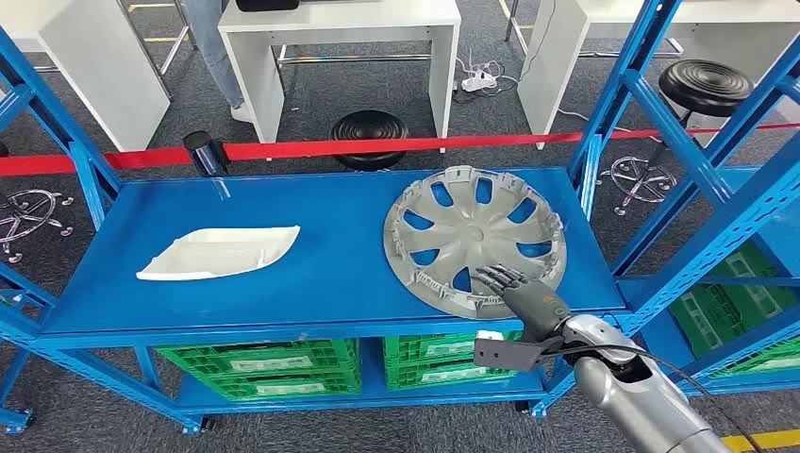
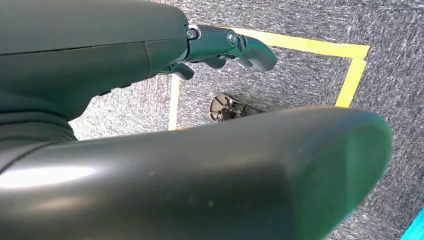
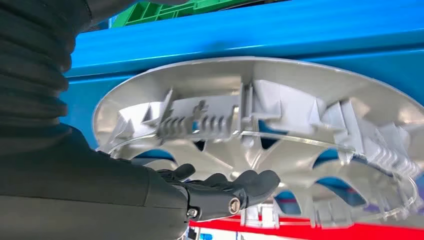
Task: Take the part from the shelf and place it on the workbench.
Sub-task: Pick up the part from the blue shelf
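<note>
Early in the task, by the look of it: silver wheel cover [image 1: 475,239] lying inner side up on the blue shelf [image 1: 330,274], toward its right end and near the front edge, not yet lifted. Right hand [image 1: 514,286] reached in over the near rim of the wheel cover, fingers [image 3: 250,182] stretched out and apart inside the rim among the spokes in the right wrist view, seemingly touching or just above the plastic; no closed grip visible, so judged as spread and holding nothing yet. Left hand [image 2: 225,47] hanging low over grey carpet with yellow floor tape [image 2: 320,47], nothing in it; fingers stretched out, too little visible to say whether apart or together. Further left on the same shelf, well apart from the wheel cover, a white moulded panel [image 1: 220,252]. Green crates [image 1: 274,363] on the tier below, with pale labels too small to read. Red barrier tape [image 1: 377,147] stretched behind the shelf, white desks [image 1: 340,38] and black stools [image 1: 370,132] beyond, a person's legs [image 1: 215,47] by the desks. Still to do, judging from this: close on the rim, lift the part off the shelf, carry it off and set it on the counter, which cannot be picked out with certainty here. No brand or readable writing anywhere on the part, shelf or crates.
</note>
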